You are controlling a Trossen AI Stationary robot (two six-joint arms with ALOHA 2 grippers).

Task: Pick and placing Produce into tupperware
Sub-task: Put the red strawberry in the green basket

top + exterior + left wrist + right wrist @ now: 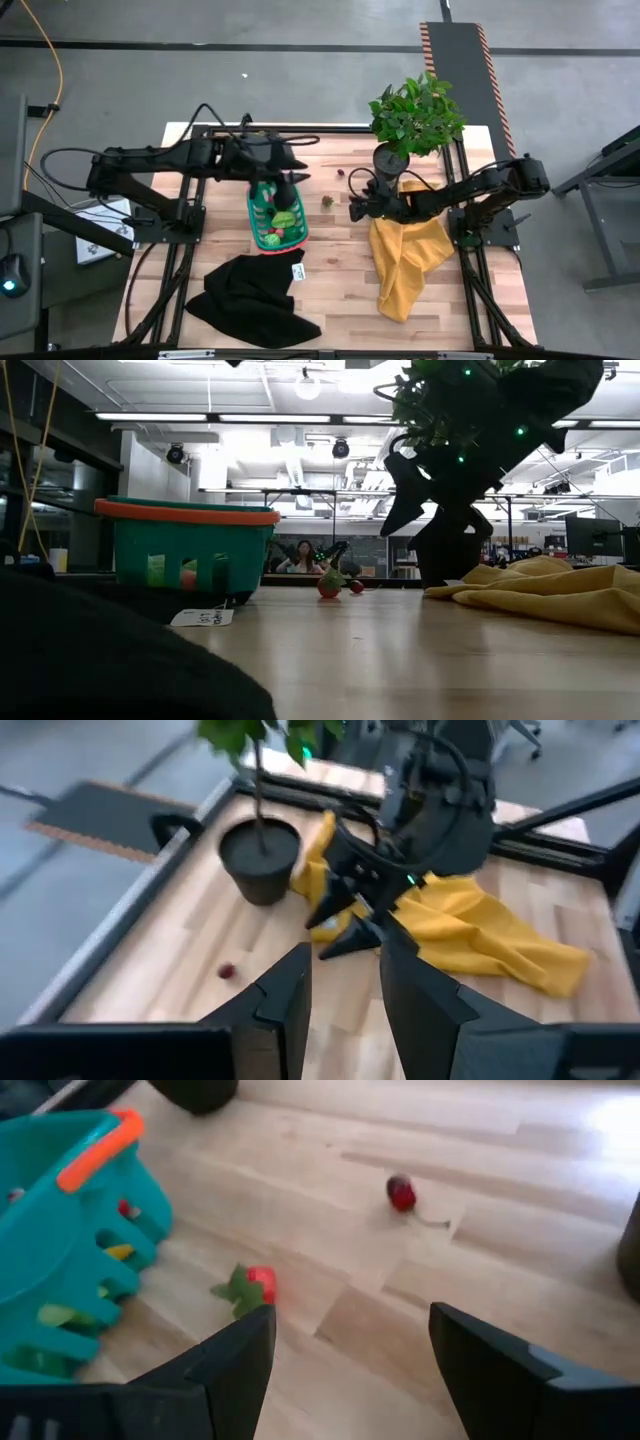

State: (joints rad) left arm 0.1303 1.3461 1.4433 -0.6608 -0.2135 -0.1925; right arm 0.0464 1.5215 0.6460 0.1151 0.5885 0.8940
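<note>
The teal tupperware [277,218], a slotted basket with a red-pink rim, stands on the wooden table and holds green and red produce [283,220]. My left gripper [289,192] hovers above its far end, open with nothing between the fingers [345,1010]. Two pieces lie loose on the wood to the basket's right: a red one with green leaves [250,1287] and a small dark red one [401,1192]. My right gripper [354,205] hangs open over the table just right of the leafy piece, pointing toward it [345,1370].
A potted green plant [413,118] stands at the far right, its dark pot [260,860] close behind my right arm. A yellow cloth [408,255] lies under that arm. A black cloth [248,300] with a white tag [203,617] lies near the front edge.
</note>
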